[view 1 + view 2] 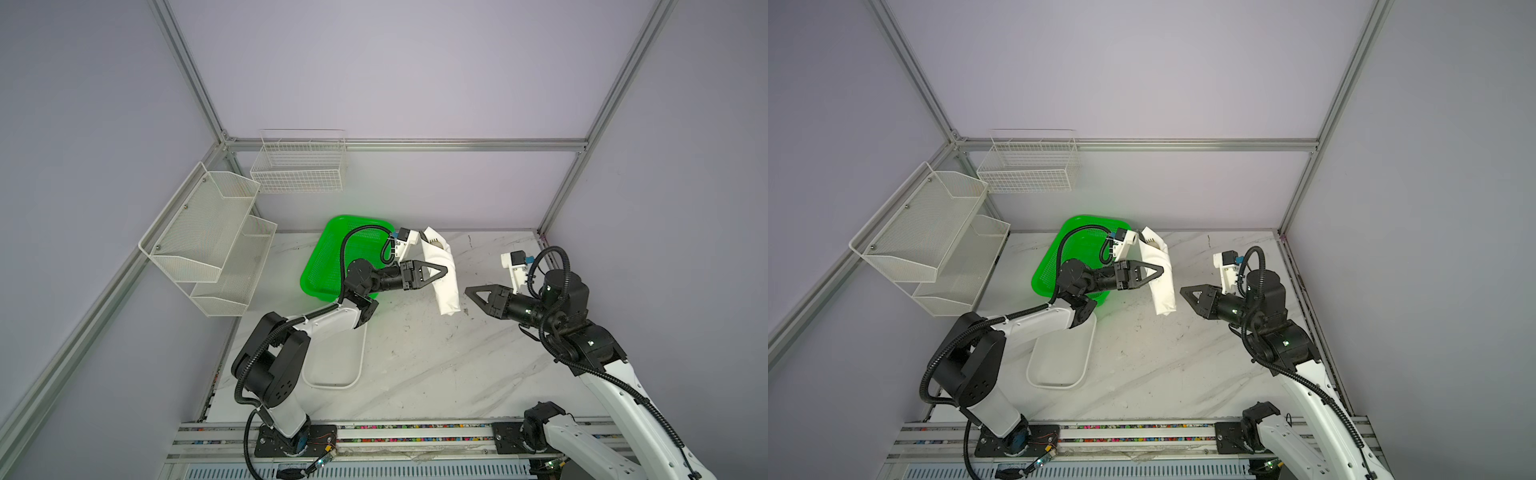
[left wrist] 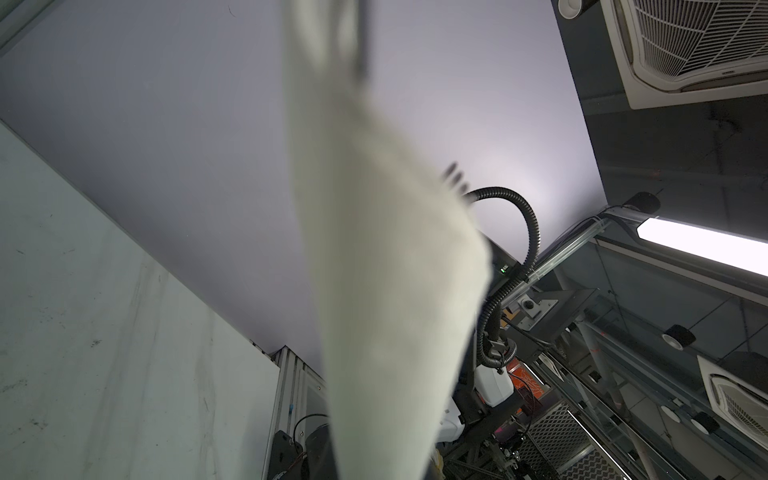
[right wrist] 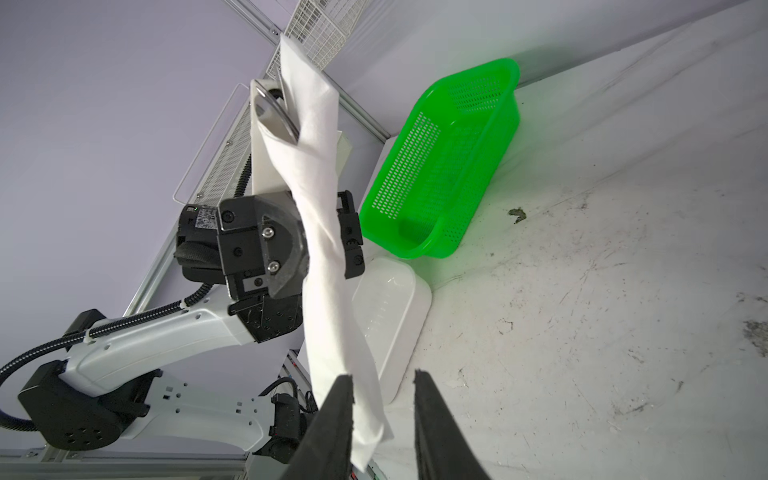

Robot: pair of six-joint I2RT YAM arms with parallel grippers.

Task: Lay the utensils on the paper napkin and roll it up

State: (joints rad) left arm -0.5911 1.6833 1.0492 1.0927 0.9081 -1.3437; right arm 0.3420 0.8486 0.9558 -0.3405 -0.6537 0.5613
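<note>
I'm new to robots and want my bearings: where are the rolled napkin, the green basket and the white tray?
rolled napkin (image 1: 446, 299), in a top view, lower end of the roll.
green basket (image 1: 322, 257), in a top view, left mesh wall.
white tray (image 1: 336, 361), in a top view, bare floor.

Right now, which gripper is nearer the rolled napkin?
Left. The left gripper is clamped on the napkin roll at its middle; the right gripper sits apart beside it, fingers open, gripping nothing.
</note>
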